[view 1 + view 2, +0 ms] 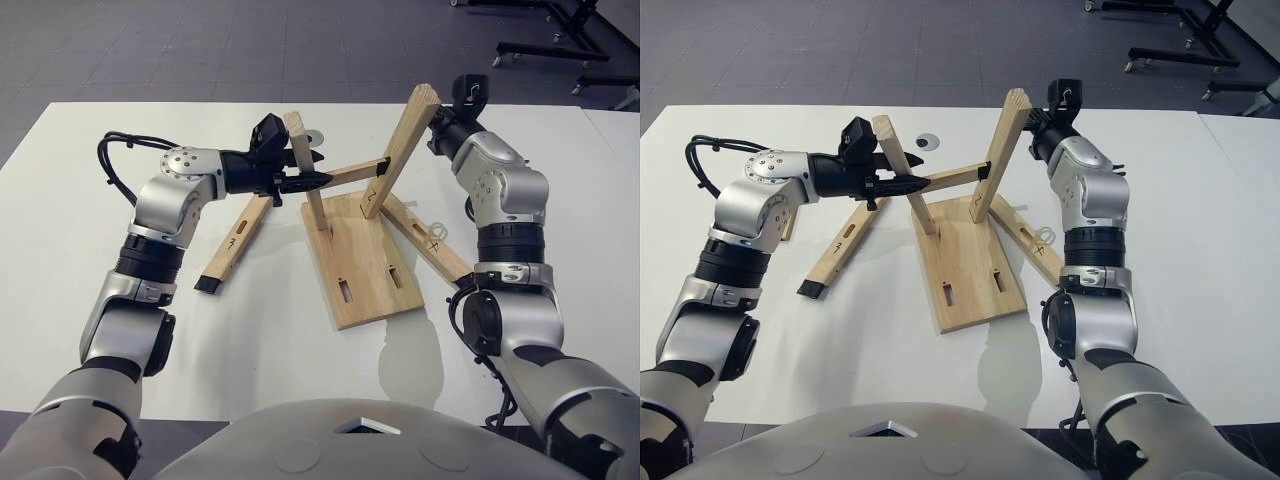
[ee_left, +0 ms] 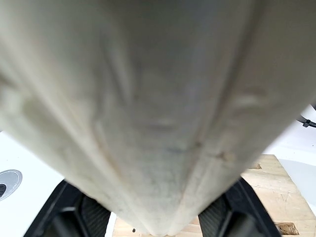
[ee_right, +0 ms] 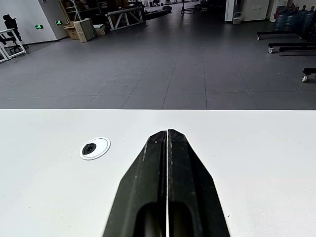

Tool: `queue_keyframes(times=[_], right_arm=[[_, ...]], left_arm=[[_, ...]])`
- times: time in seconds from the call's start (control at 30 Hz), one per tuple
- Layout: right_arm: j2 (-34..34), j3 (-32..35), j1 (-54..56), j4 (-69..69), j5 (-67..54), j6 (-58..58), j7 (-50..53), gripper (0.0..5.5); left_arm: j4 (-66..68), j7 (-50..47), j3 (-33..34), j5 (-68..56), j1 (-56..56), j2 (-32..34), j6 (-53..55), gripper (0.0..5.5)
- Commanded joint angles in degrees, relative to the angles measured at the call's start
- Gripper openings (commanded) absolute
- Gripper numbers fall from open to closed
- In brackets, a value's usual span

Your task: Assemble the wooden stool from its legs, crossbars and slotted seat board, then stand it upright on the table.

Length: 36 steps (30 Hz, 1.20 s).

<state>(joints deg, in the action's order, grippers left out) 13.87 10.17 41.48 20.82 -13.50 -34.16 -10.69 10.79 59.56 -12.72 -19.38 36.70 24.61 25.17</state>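
Left of centre in the head view, the left hand (image 1: 312, 181) was clamped on the left leg (image 1: 303, 150). That leg stood tilted on the seat board (image 1: 365, 285), which lay flat on the worktop (image 1: 120, 330). A crossbar (image 1: 355, 172) ran rightward from it to the right leg (image 1: 405, 145). The right leg's long axis leaned toward upper right, its top just beside the right hand (image 3: 167, 132), whose fingers were pressed together and held nothing.

Wooden legs counted: four in total, listed as upright leg (image 1: 316, 205), leaning leg (image 1: 405, 140), left flat leg (image 1: 240, 232) and right flat leg (image 1: 430, 240). Crossbar (image 1: 355, 172): one visible. Seat board (image 1: 370, 300): one, with two open slots (image 1: 345, 291) in view. Black end caps (image 1: 207, 285): at least two visible. Table grommet (image 1: 313, 137): one. Grippers: two, left gripper (image 1: 305, 182) and right gripper (image 3: 168, 140).
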Motion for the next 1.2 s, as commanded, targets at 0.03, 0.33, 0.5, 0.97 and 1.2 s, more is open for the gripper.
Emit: queue_keyframes(times=[0.03,0.33,0.5,0.97,1.2], right_arm=[[-4.4,-2.8,1.0,-3.5,-2.0,-1.0,-2.0,0.03],[-4.7,-2.7,0.9,-4.2,-2.0,-1.4,-1.7,0.03],[-4.8,-2.6,0.8,-4.1,-2.0,-1.4,-1.7,0.03],[3.5,1.7,2.6,9.2,0.9,6.7,-3.0,0.03],[9.1,3.6,5.1,20.6,2.1,13.5,-3.8,0.03]], left_arm=[[0.0,-3.1,-5.4,7.3,0.9,0.1,1.2,2.09],[-2.4,-5.9,-9.1,9.0,0.0,-1.2,0.8,2.09],[-2.8,-6.7,-9.3,8.4,-0.5,-0.9,0.9,2.09],[0.1,-7.2,-4.1,6.6,0.7,1.9,-1.0,2.09],[0.2,-7.2,-4.7,6.3,0.7,2.1,-1.4,2.09]])
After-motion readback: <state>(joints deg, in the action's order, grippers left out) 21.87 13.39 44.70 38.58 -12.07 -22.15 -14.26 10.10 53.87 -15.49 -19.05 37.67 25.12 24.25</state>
